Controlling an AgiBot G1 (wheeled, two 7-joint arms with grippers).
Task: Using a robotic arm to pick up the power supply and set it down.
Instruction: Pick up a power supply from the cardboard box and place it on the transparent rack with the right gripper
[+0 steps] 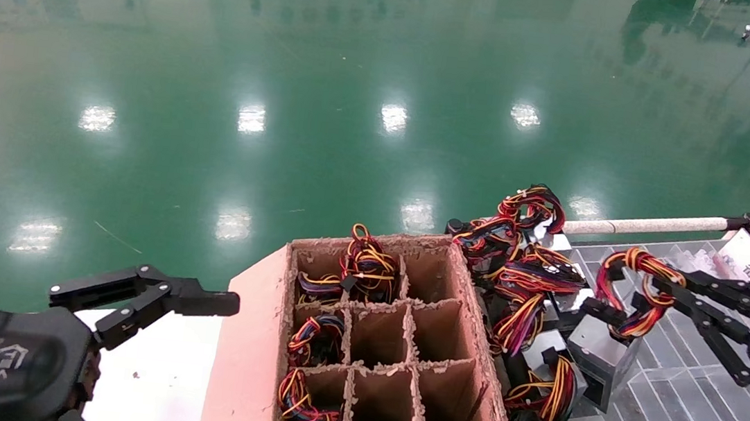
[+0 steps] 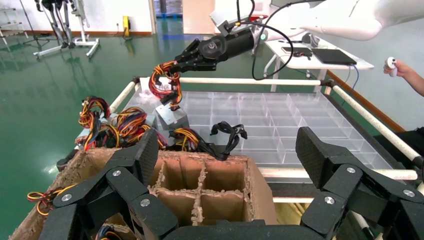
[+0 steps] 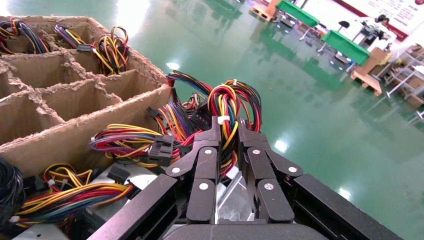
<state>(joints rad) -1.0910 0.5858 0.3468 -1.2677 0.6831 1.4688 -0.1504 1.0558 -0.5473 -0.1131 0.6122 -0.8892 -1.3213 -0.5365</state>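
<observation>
My right gripper [image 1: 644,298] is shut on the looped red, yellow and orange wire bundle [image 3: 235,97] of a power supply. Its silver-grey box [image 1: 600,356] hangs tilted under the loop, by the edge of the pile and over the clear tray. I cannot tell whether the box's underside touches anything. The left wrist view shows the same right gripper [image 2: 170,70] with the box [image 2: 171,117] below it. In the right wrist view the fingertips [image 3: 216,131] pinch the wires from both sides. My left gripper [image 2: 227,150] is open and holds nothing, at the near left beside the cardboard box.
A cardboard box [image 1: 403,339] with divider cells stands in the middle, and some cells hold wired supplies. More supplies are piled [image 1: 522,268] to its right. A clear compartment tray [image 1: 689,404] with padded rails [image 1: 652,226] lies at the right. A person's hand [image 2: 395,65] is beyond it.
</observation>
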